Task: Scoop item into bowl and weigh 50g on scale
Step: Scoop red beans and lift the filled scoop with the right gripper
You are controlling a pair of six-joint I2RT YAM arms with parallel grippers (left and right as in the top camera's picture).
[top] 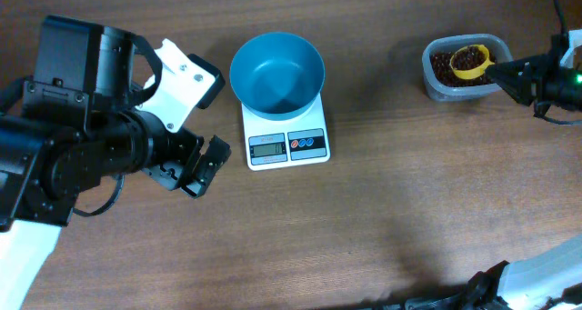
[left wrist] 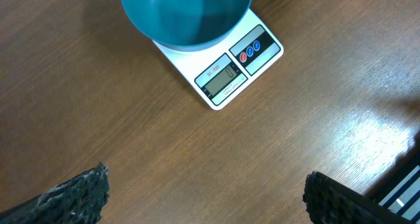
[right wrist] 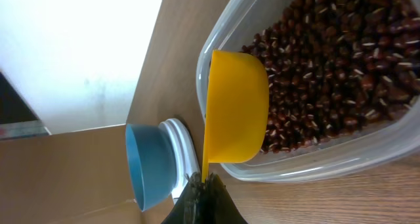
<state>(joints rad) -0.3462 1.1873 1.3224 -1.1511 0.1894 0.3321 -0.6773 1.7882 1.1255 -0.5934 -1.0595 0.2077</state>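
Observation:
The teal-blue bowl [top: 276,72] stands empty on the white scale [top: 285,142], whose display reads 0 [left wrist: 226,75]. The bowl [left wrist: 186,14] also shows in the left wrist view. Red-brown beans [top: 443,69] fill a clear tub [top: 458,90] at the back right. My right gripper [top: 509,72] is shut on the handle of a yellow scoop [top: 469,61], which holds beans over the tub. In the right wrist view the scoop [right wrist: 236,106] hangs above the beans [right wrist: 335,66], with the bowl [right wrist: 149,165] behind. My left gripper [top: 205,165] is open and empty, left of the scale.
Bare wood table surface [top: 400,201] lies between the scale and the tub. The left arm's bulky black and white body [top: 100,92] fills the left side. A white and black object [top: 509,287] sits at the bottom right edge.

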